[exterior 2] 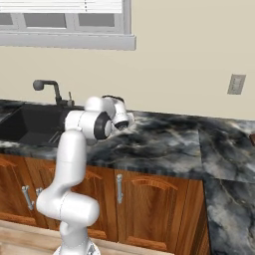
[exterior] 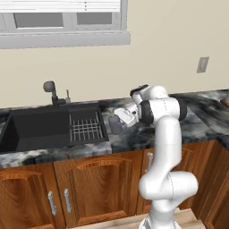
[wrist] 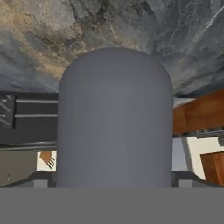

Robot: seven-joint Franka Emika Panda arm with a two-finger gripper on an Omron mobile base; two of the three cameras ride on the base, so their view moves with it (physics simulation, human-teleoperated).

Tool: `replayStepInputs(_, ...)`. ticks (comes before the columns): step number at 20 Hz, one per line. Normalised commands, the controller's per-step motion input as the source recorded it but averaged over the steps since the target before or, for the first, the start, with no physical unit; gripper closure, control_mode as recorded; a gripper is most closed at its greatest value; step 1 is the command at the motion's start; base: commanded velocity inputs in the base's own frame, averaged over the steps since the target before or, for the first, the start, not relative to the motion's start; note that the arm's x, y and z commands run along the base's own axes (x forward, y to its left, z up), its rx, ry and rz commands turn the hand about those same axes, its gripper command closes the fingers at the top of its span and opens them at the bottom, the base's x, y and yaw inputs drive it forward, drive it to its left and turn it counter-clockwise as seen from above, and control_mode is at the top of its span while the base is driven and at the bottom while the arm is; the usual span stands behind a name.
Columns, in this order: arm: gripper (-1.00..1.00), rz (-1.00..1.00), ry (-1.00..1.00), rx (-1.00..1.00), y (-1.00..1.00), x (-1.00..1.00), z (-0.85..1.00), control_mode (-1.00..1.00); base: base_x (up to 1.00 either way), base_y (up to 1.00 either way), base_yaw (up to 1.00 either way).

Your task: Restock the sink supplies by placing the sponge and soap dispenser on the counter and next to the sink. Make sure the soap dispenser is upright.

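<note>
**Setting the dispenser down upright**

The soap dispenser [wrist: 114, 118] sits between my hand's [exterior: 117, 123] widely spread jaws, just right of the sink [exterior: 53, 127], over the bench [exterior 2: 164, 144]. I judge I should level it, lower gently, then release.

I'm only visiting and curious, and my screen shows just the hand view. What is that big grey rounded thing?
Observer: In the left base view it's the soap dispenser, a small grey bottle just to the right of the sink.
Visitor: Is it standing up?
Observer: It doesn't seem to be. It looks tilted a little, low over the counter.
Visitor: What else is around there?
Observer: A dark faucet stands behind the sink, below a window.
</note>
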Motion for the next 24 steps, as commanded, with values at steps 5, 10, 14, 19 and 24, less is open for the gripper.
replayStepInputs(5, 1.0, 0.0, -0.08, 0.16, -0.05, -0.01, -0.64, -1.0, 0.0, 0.0, 0.0)
replayStepInputs(10, 1.0, 0.0, -0.06, 0.2, -0.11, 0.0, -0.63, -1.0, 0.0, 0.0, 0.0)
replayStepInputs(14, 1.0, 0.0, 0.0, 0.16, -0.04, 0.0, -0.51, -1.0, 0.0, 0.0, 0.0)
replayStepInputs(19, -1.0, 0.0, 0.0, 0.06, 0.0, 0.0, -0.21, -1.0, 0.0, 0.0, 0.0)
replayStepInputs(24, -1.0, 0.0, 0.0, 0.0, 0.0, 0.0, 0.02, -1.0, 0.0, 0.0, 0.0)
